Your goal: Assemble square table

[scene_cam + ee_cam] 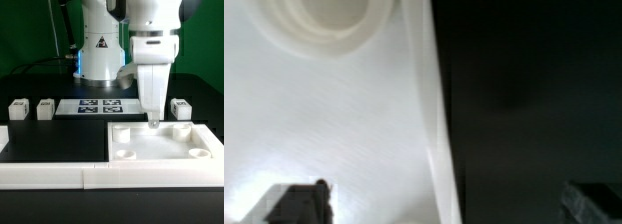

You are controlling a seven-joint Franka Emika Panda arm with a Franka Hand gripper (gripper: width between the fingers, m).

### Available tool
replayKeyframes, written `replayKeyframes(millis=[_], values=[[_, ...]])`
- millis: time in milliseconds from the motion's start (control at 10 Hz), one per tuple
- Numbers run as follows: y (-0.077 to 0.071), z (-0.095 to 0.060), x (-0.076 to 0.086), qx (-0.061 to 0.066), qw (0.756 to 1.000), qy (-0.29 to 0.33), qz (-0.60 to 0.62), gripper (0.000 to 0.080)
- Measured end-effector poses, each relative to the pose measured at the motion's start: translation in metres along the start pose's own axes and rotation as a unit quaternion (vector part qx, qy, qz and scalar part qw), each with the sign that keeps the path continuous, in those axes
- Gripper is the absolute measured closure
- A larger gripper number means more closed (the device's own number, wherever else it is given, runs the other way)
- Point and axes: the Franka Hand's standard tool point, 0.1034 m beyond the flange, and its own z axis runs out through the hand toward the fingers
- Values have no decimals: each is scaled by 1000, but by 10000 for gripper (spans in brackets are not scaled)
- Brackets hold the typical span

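Three short white legs show. The outer leg (17,110) & second leg (45,108) stand side by side at the exterior view's left, the second right beside the marker board. Next, the marker board (100,106) lies flat in front of the robot base (100,55). Bare dark table (55,140) runs from there to the rail (50,176) along the near side, the widest open room.

Right of centre, the square slab (170,142) lies flat, sockets up. Being square it has no long axis. Its sides run approx parallel to the rail, near side against or just beside it, can't tell which.

The gripper (152,122) points straight down at the slab's far edge. In the wrist view its fingers (295,205) are spread apart, one over the slab, the other over the table, w/ the slab edge between them; contact can't be told. One socket (322,20) sits near that edge.

The third leg (181,107) stands just beyond the slab's far-right corner.
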Motion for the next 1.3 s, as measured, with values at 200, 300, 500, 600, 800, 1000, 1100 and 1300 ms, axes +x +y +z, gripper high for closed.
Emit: replayKeyframes(millis=[200, 300, 500, 600, 800, 1000, 1100, 1300], values=[[-20, -12, 18, -4, 992, -1, 125, 150], [-29, -15, 35, -6, 982, 1, 189, 150], [-40, -13, 57, -9, 967, 8, 254, 150], [-40, -12, 57, -8, 959, 8, 282, 150], [-40, -12, 58, -6, 940, 10, 341, 150], [-51, -10, 63, 10, 892, -10, 452, 150], [-56, -11, 68, 14, 879, -19, 476, 150], [-70, -5, 69, 19, 847, -33, 530, 150]])
